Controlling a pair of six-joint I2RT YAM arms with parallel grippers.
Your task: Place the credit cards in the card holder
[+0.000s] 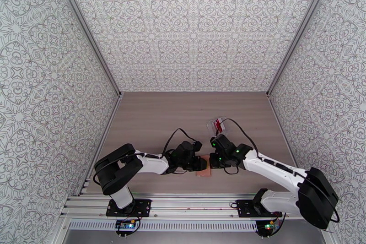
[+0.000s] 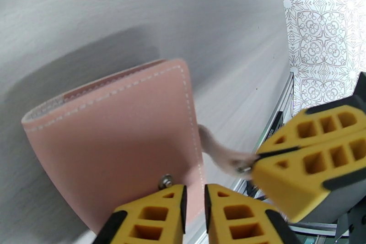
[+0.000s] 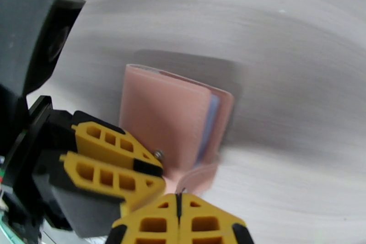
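Note:
The card holder (image 2: pixel 119 135) is a pinkish folded wallet lying flat on the table near the front edge (image 1: pixel 203 174). My left gripper (image 2: pixel 194 201) is slightly open over its front cover beside the metal snap stud (image 2: pixel 165 181). My right gripper (image 3: pixel 178 213) is shut on the holder's snap tab (image 2: pixel 219 149), pulling it sideways. The blue-grey inner pockets (image 3: pixel 212 112) show in the gap between the covers. A red credit card (image 1: pixel 220 125) lies inside a clear pouch behind the right gripper. Both grippers (image 1: pixel 205 164) (image 1: pixel 213 161) meet over the holder.
The clear plastic pouch (image 1: pixel 215 124) sits on the wooden table (image 1: pixel 160 116) just beyond the right arm. Patterned walls close in the left, right and back. A metal rail (image 1: pixel 183 203) runs along the near edge.

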